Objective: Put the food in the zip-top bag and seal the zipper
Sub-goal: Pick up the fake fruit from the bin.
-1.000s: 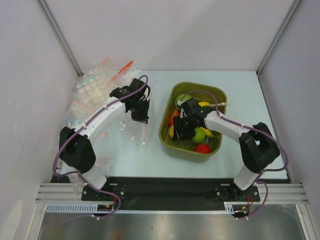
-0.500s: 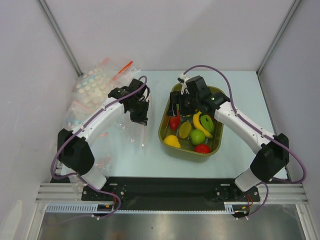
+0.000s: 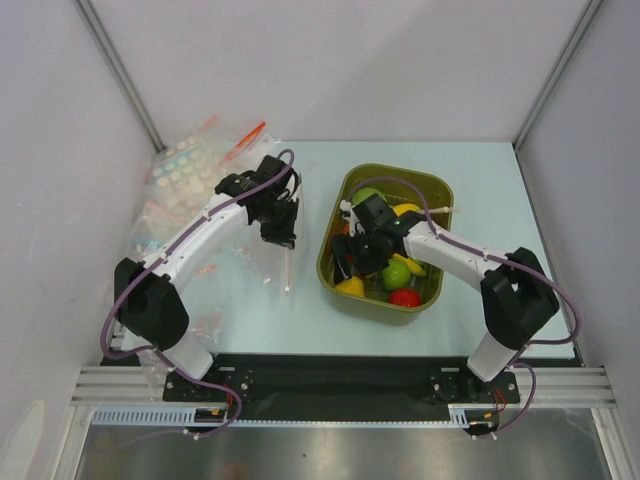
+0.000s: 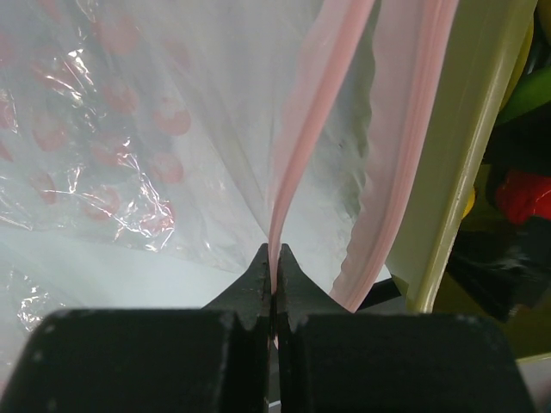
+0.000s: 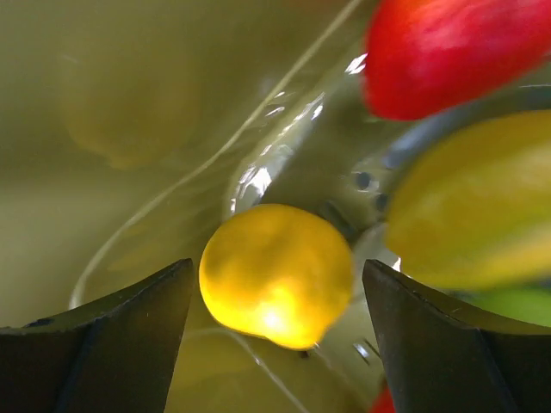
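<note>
The clear zip-top bag (image 3: pixel 262 262) lies on the table left of the tub. My left gripper (image 3: pixel 281 228) is shut on one lip of its pink zipper (image 4: pixel 297 155) and holds it up, so the mouth gapes; the other lip (image 4: pixel 405 129) hangs beside the tub. In the left wrist view the gripper (image 4: pixel 275 255) pinches the strip. My right gripper (image 3: pixel 350 264) is open, low in the tub's front-left corner. In the right wrist view it (image 5: pixel 277 284) straddles a yellow lemon (image 5: pixel 275 258) without touching it. A green apple (image 3: pixel 396 275), red tomato (image 3: pixel 405 297) and banana (image 3: pixel 412 265) lie nearby.
The olive-green tub (image 3: pixel 432 186) holds the fruit, and its wall (image 4: pixel 469 155) stands close to the bag's mouth. Clear bags printed with pastel dots (image 3: pixel 185 170) are piled at the back left. Slanted frame posts and grey walls enclose the table.
The right arm rose towards the tub's back half a second ago, then came down at the front-left over the lemon. The left gripper has kept hold of the zipper, nearly still.
</note>
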Controlling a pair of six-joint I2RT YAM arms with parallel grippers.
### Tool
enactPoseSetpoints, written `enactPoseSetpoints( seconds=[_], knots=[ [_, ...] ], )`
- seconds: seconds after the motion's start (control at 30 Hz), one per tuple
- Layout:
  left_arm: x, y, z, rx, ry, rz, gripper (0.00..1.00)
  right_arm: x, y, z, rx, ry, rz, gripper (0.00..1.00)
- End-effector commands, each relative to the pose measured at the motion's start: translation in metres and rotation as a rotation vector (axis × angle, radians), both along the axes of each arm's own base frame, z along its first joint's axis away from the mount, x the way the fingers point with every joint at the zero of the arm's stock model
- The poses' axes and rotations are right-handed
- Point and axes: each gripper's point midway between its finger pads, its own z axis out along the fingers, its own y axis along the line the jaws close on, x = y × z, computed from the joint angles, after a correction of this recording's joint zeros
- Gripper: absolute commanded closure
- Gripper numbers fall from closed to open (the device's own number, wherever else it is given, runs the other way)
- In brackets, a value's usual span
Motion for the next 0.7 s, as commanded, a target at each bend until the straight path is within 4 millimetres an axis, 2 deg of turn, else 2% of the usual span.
enactPoseSetpoints(
  seconds=[0.0,0.1,0.13,0.23,0.27,0.3,0.33,0.43,0.47,0.6,0.67],
  knots=[
    [0.004,-0.007,0.016,-0.030,-0.044,-0.028,1.00,-0.010,0.025,-0.019,0.073,0.040,0.074,0.14],
    [0.005,-0.007,0.011,-0.026,-0.034,-0.029,1.00,-0.009,0.023,-0.046,0.031,0.073,0.047,0.18],
    [0.006,-0.007,0.011,-0.026,-0.034,-0.029,1.00,-0.005,0.022,-0.049,0.021,0.068,0.034,0.21],
    [0.007,-0.008,0.012,-0.026,-0.040,-0.034,1.00,0.009,0.016,-0.050,0.002,0.056,-0.037,0.46],
    [0.008,-0.008,0.013,-0.027,-0.043,-0.033,1.00,0.014,0.015,-0.043,0.007,0.041,-0.052,0.59],
    [0.008,-0.009,0.013,-0.030,-0.045,-0.037,0.99,0.018,0.013,-0.037,0.019,0.030,-0.068,0.62],
    [0.008,-0.009,0.013,-0.030,-0.046,-0.038,1.00,0.022,0.014,-0.016,0.052,-0.015,-0.076,0.63],
    [0.009,-0.006,0.013,-0.016,-0.051,-0.038,1.00,0.034,0.009,0.019,0.102,-0.091,-0.126,0.64],
    [0.008,-0.005,0.013,-0.011,-0.051,-0.037,1.00,0.036,0.006,0.037,0.122,-0.117,-0.139,0.65],
    [0.006,-0.005,0.015,-0.017,-0.052,-0.040,1.00,0.041,0.005,0.075,0.158,-0.177,-0.137,0.67],
    [0.006,-0.006,0.018,-0.026,-0.059,-0.037,1.00,0.041,0.006,0.087,0.169,-0.191,-0.124,0.67]
  ],
)
